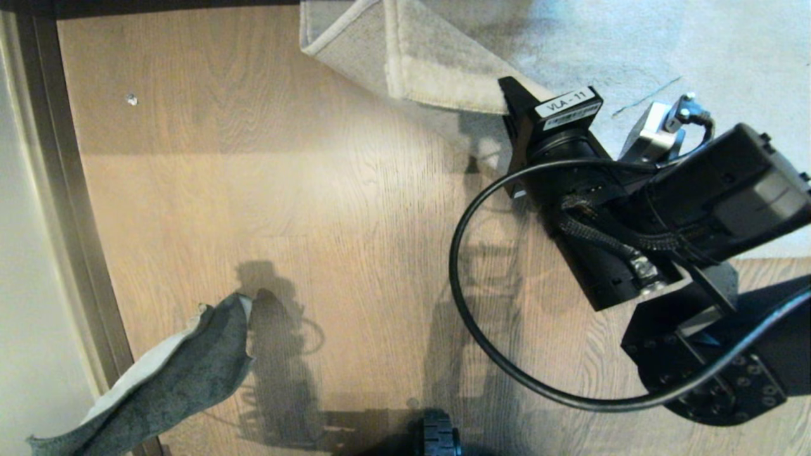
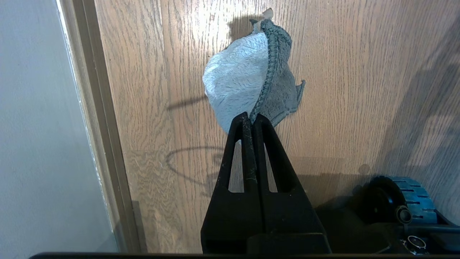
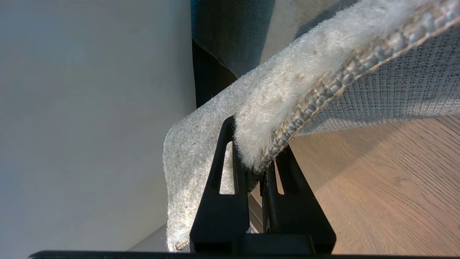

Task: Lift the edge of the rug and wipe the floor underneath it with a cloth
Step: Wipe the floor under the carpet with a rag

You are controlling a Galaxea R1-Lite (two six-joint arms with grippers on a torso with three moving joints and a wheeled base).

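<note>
The rug edge [image 3: 287, 108] is raised off the floor [image 3: 377, 187], its pale pile on top and its woven grey backing showing underneath. My right gripper [image 3: 258, 162] is shut on that edge. In the head view the lifted rug corner [image 1: 405, 57] folds over at the top, and my right arm [image 1: 633, 209] reaches up to it, a black gripper finger showing at the rug edge. My left gripper [image 2: 253, 118] is shut on the cloth [image 2: 244, 75], which hangs above the wood floor [image 2: 359, 90] with its off-white and dark grey faces both showing. The cloth [image 1: 171, 380] appears at the lower left of the head view.
A dark baseboard [image 1: 70, 221] and pale wall [image 1: 25, 285] run along the left side. A small white speck [image 1: 131, 99] lies on the bare planks [image 1: 285, 190]. The robot's base wheel [image 1: 437, 437] sits at the bottom centre. A black cable [image 1: 462, 304] loops off the right arm.
</note>
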